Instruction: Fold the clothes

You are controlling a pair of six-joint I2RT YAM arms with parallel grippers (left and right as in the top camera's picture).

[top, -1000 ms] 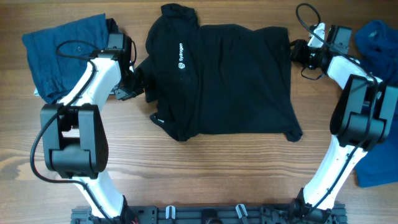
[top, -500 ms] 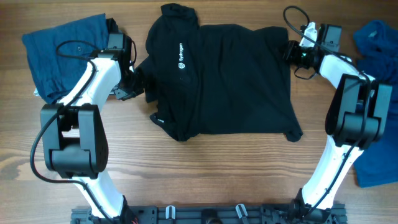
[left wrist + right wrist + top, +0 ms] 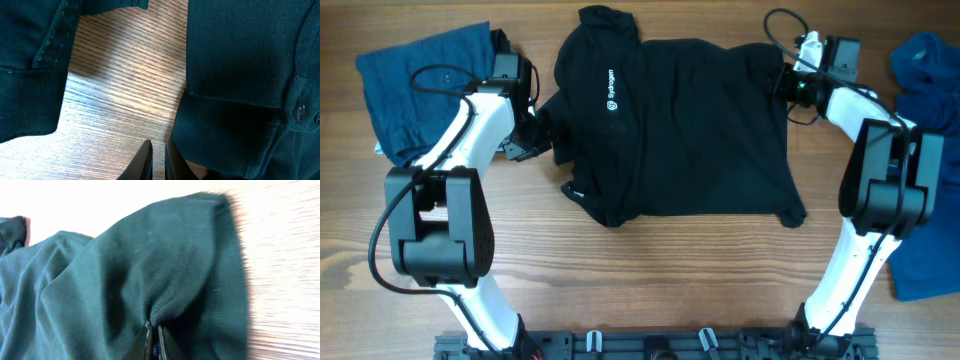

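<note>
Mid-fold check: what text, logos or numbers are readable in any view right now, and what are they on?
"Sydrogen": white chest print, running sideways on the black polo shirt; it is small, so the spelling is uncertain.
No other text, label or number shows in the overhead or either wrist view, except a small white print on the shirt's near left sleeve, too small to read.

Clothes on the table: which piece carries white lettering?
The black polo shirt in the middle, logo on its chest; the blue garments at either side show none.

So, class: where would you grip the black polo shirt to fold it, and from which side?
Probably the far right corner of the black polo shirt, approached from the right: it lies flat, so only its edges can be pinched. The right gripper is shut on that corner.
</note>
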